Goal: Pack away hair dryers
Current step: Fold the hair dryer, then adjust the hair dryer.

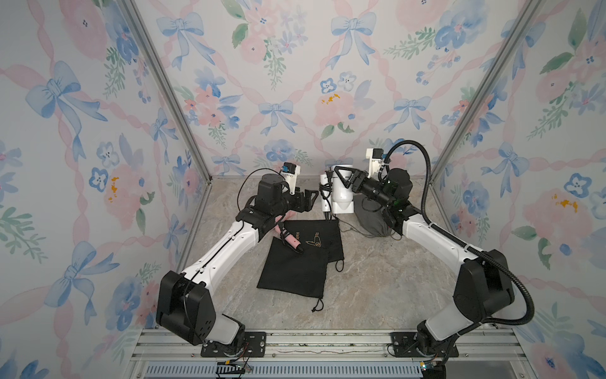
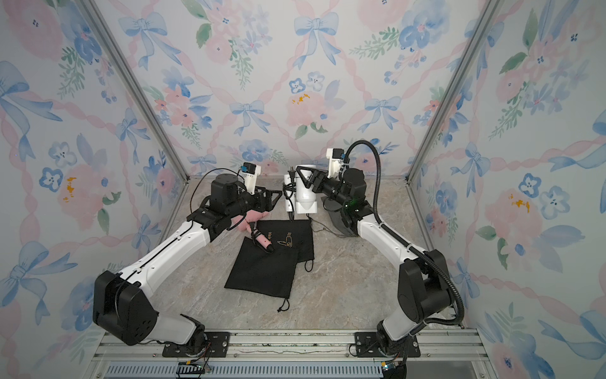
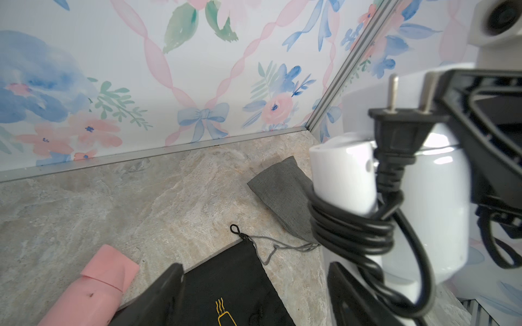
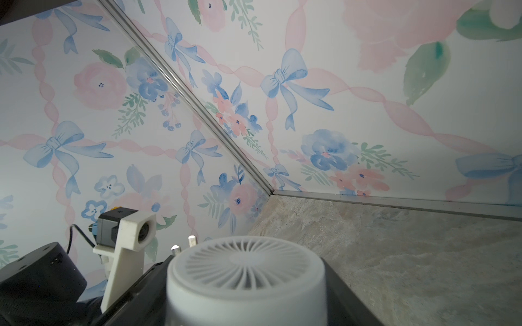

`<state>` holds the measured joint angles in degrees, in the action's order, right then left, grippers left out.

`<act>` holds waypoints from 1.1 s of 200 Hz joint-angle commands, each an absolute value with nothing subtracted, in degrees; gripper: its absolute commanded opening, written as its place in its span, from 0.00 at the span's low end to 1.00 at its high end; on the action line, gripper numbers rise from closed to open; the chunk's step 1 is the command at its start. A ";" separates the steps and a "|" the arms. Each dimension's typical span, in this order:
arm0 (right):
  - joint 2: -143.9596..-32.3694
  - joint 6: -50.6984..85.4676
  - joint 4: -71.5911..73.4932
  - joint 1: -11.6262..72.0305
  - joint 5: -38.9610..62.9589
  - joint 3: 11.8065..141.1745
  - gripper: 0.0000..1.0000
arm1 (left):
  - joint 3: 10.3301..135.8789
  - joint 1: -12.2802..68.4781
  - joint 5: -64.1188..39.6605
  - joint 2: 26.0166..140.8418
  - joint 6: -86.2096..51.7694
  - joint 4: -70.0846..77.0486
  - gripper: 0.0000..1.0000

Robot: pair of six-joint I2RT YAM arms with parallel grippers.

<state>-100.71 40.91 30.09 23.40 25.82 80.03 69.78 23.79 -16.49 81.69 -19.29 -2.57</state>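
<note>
A white hair dryer (image 1: 342, 197) (image 2: 303, 200) hangs upright above the back of the table, nozzle down. My right gripper (image 1: 342, 178) (image 2: 303, 177) is shut on its barrel (image 4: 245, 276). Its folded handle (image 3: 344, 175), wrapped in a black cord bundle (image 3: 353, 234), faces my left gripper (image 1: 313, 198) (image 2: 275, 197) (image 3: 254, 282). That gripper stands open just beside the handle with nothing between its fingers. A pink hair dryer (image 1: 290, 242) (image 2: 262, 242) (image 3: 96, 288) lies on a black pouch (image 1: 295, 272), partly hidden under my left arm.
A second black pouch (image 1: 316, 239) (image 3: 226, 282) with a gold print overlaps the other one mid-table. A grey pouch (image 1: 372, 223) (image 3: 285, 192) lies under my right arm, its drawstring trailing left. Floral walls enclose the table on three sides.
</note>
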 commanded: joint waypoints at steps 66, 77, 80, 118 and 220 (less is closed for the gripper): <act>-97.04 43.11 34.00 23.07 28.55 79.88 0.33 | 64.19 22.24 -38.73 79.59 -32.74 13.68 0.91; -97.03 43.59 34.24 23.15 28.83 80.15 0.33 | 62.79 22.16 -39.86 79.79 -35.70 18.16 0.92; -97.03 43.63 34.29 23.19 28.91 80.27 0.33 | 62.35 22.15 -40.04 79.84 -36.42 19.36 0.92; -96.59 43.75 34.02 23.64 29.09 80.68 0.33 | 60.77 22.40 -40.42 81.47 -40.97 26.61 0.91; -97.45 44.90 34.39 24.59 29.21 81.91 0.34 | 62.49 25.28 -39.01 87.43 -44.61 34.53 0.81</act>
<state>-97.71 43.55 30.17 23.86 28.36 79.64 61.30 24.77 -38.87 86.19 -43.99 31.73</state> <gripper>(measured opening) 0.701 0.823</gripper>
